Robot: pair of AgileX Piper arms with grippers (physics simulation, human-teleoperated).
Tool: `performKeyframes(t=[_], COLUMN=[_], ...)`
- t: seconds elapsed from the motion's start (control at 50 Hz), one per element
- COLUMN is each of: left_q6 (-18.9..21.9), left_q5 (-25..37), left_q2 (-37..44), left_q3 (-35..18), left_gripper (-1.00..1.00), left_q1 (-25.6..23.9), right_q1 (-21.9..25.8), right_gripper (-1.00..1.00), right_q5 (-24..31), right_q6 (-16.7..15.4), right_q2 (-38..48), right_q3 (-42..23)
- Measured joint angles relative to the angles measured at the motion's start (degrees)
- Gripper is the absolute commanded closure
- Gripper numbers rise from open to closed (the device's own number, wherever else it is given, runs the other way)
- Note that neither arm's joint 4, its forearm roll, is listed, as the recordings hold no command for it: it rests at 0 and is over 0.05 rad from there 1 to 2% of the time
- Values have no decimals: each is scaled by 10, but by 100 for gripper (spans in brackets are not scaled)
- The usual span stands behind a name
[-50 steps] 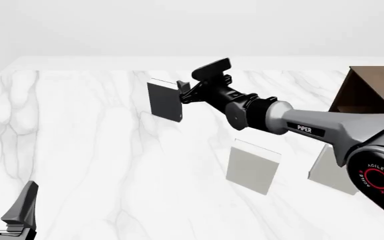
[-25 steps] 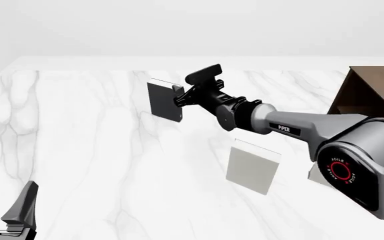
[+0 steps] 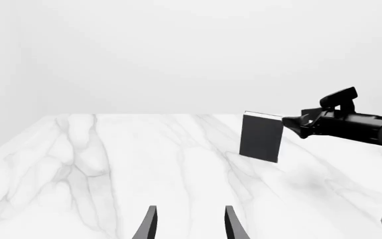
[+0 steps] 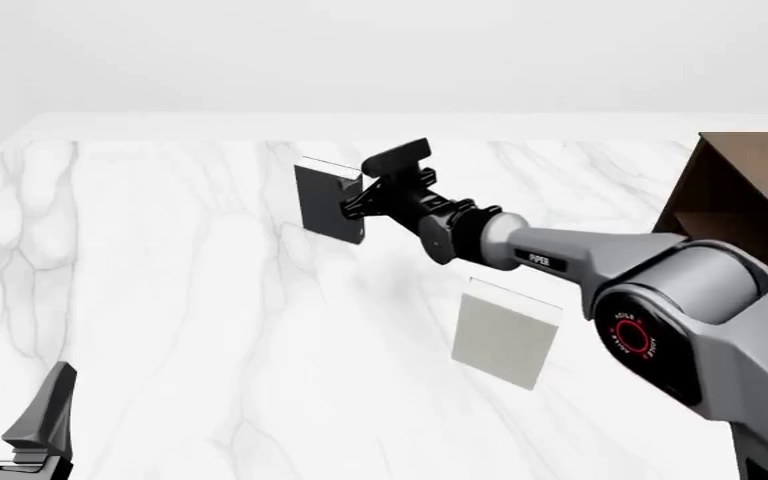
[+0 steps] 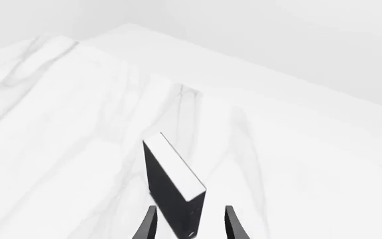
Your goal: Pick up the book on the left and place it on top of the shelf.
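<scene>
Reaching right gripper (image 4: 361,187) at the book (image 4: 327,203), fingers straddling its near corner, not closed.

Book stands upright on the marble table (image 4: 157,280), around 11 o'clock of table centre in the front view; the right wrist view shows its corner between the spread fingers (image 5: 147,225), gaps either side, nothing held. Shelf (image 4: 744,190) sits at 3 o'clock, well apart. White-grey book (image 4: 506,332) stands near centre. Left gripper (image 4: 11,415) parked at 7 o'clock, fingers apart, empty.
</scene>
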Motion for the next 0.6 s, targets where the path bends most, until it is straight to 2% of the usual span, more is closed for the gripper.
performKeyframes(t=[0.6], left_q6=[0], left_q5=[0], left_q2=[0], left_q3=[0], left_gripper=[-100], left_q1=[0], right_q1=[-5], right_gripper=[-100], right_q5=[3], right_q6=[9], right_q2=[52], right_q3=[-43])
